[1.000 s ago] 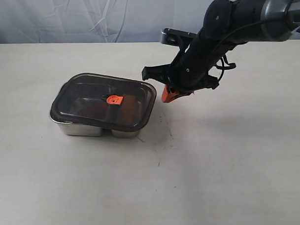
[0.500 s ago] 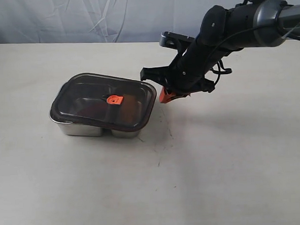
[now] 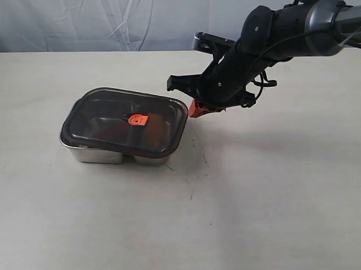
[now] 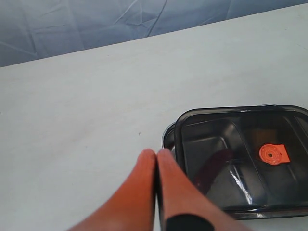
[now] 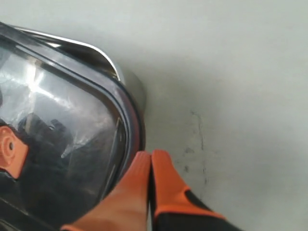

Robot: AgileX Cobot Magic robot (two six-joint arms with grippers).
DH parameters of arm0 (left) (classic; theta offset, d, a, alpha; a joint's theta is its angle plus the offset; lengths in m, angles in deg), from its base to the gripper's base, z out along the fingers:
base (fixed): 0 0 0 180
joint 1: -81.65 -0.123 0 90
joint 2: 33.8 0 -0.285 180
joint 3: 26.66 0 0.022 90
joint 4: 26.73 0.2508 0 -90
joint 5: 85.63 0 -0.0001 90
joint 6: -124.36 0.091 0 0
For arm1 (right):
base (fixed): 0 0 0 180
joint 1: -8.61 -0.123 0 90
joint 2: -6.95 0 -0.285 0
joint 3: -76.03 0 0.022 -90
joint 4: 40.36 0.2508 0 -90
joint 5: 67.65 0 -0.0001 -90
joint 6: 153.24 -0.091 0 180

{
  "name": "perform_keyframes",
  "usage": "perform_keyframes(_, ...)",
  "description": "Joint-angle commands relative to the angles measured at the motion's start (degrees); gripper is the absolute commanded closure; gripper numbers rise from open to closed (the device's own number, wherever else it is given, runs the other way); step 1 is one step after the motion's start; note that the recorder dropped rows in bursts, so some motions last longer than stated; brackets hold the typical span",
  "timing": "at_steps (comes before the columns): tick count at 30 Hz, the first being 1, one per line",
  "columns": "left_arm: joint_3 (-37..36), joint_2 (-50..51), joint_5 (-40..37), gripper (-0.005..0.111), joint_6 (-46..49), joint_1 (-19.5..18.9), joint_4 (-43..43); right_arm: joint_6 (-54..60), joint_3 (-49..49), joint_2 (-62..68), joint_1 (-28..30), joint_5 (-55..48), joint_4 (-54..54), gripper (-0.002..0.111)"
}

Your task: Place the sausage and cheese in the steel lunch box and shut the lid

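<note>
Two pincers are both pressed together and hold nothing: the left pincer [image 4: 156, 153] hovers high above the table, and the right pincer [image 3: 195, 108] is at one corner of the lid, right of the middle in the exterior view. The lid lies on the steel lunch box [image 3: 98, 154], left of centre on the tabletop [image 3: 260, 197]. A dull red streak [image 4: 213, 166] under it may be the sausage; the cheese I cannot find. I think a sideways push at the corner could slide the box or leave the seal unseated. Compared with a second ago, the right pincer has moved closer to the lid; the box has not moved.
</note>
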Motion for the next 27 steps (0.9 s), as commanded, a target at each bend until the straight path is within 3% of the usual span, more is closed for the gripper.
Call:
perform_keyframes(1,-0.16,0.08,0.36,0.106,-0.1,0.25,0.02,1.04,-0.41,1.37,0.2,-0.02,0.51,0.109)
perform_keyframes(27,-0.16,0.08,0.3,0.106,-0.1,0.25,0.02,1.04,-5.51,3.44,-2.44,-0.83,-2.95,0.109)
